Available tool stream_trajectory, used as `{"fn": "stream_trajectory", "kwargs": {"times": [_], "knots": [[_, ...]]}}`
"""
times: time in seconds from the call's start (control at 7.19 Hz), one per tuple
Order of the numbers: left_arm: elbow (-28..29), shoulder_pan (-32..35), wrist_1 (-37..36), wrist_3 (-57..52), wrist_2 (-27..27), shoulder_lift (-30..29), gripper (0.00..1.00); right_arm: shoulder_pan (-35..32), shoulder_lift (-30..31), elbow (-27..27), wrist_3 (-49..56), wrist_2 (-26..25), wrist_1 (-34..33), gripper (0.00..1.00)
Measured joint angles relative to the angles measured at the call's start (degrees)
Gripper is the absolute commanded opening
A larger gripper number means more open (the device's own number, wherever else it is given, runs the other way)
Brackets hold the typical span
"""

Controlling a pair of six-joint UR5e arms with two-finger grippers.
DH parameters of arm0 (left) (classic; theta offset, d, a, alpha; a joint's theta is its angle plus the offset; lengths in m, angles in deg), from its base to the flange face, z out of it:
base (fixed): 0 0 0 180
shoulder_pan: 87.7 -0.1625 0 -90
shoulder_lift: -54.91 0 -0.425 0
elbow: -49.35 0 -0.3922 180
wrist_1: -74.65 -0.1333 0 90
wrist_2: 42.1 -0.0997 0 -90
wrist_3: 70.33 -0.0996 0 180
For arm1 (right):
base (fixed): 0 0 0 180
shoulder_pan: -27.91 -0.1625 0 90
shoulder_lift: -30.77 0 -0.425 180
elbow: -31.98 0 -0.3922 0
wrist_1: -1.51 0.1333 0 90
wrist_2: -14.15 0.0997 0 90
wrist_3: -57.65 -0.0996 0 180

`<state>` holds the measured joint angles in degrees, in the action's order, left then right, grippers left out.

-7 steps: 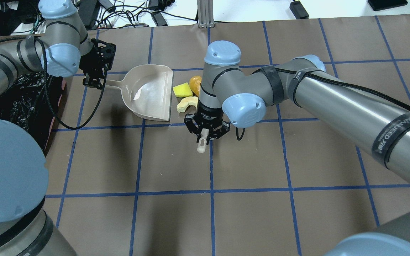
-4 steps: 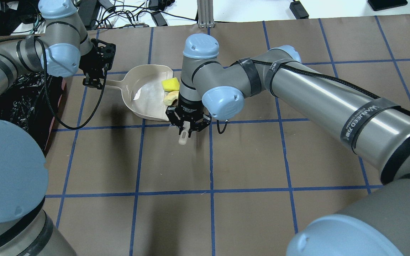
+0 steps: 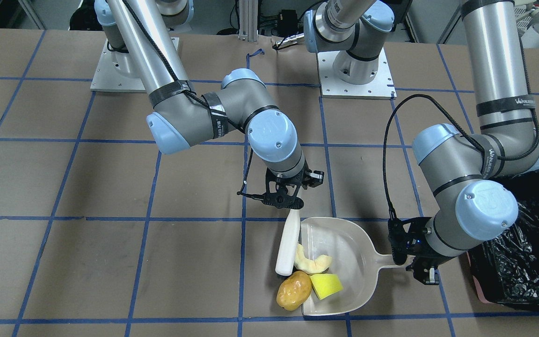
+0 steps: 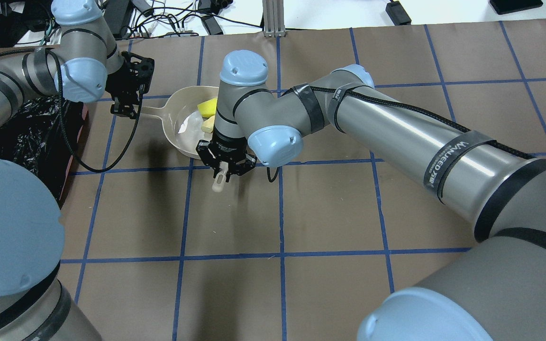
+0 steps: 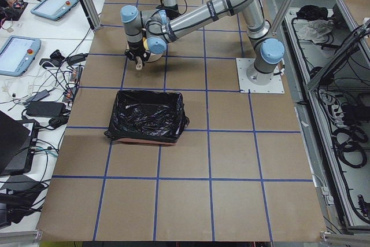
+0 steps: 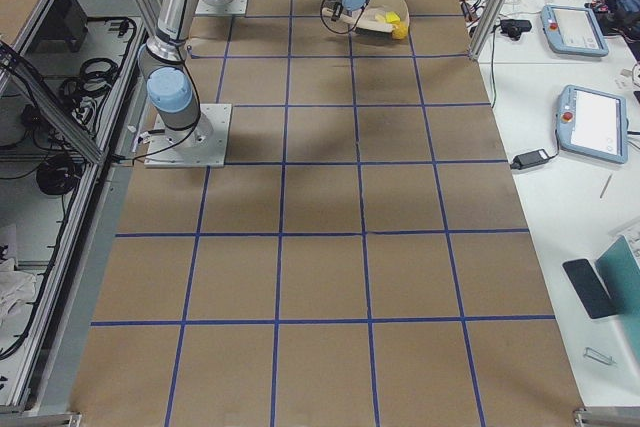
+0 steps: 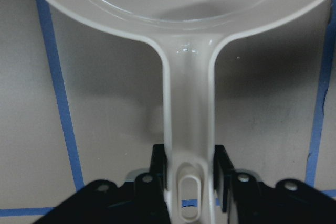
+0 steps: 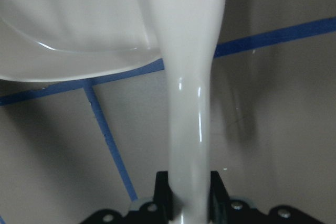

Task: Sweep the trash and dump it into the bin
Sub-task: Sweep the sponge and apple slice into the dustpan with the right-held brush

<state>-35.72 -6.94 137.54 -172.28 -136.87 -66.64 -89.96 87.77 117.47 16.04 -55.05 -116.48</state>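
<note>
Exterior front-facing: brown table (image 3: 63,187) gridded with blue tape (image 3: 149,187). The left claw (image 7: 190,174) pinches the dustpan (image 3: 353,243) handle, and the right claw (image 8: 189,187) pinches a white tool (image 3: 287,248). Inside the pan lie rind (image 3: 314,263) and sponge (image 3: 326,285); potato (image 3: 294,290) at its lip; bin (image 3: 531,262) nearby.

It is bright, with light from above. Soft shadows lie on the brown table (image 4: 330,213), and the black bag (image 3: 527,262) shines in spots. The close wrist pictures look a bit blurry.

Brown, perhaps paper-covered table (image 4: 330,213), blue gridlines (image 4: 281,213).
</note>
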Motion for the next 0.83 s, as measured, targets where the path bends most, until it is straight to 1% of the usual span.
{"fn": "stream_trajectory", "kwargs": {"times": [0.28, 0.42, 0.83], "knots": [[0.00, -0.01, -0.01, 0.00, 0.15, 0.01, 0.05, -1.45, -0.56, -0.26, -1.98, 2.25, -3.06, 0.00], [0.00, 0.00, 0.00, 0.00, 0.21, 0.05, 0.05, -2.27, -1.20, -1.21, -3.15, 3.33, -4.04, 0.00], [0.00, 0.01, 0.01, 0.00, 0.28, 0.11, 0.05, -5.25, -3.06, -5.73, -7.31, 4.11, -4.51, 0.00]]}}
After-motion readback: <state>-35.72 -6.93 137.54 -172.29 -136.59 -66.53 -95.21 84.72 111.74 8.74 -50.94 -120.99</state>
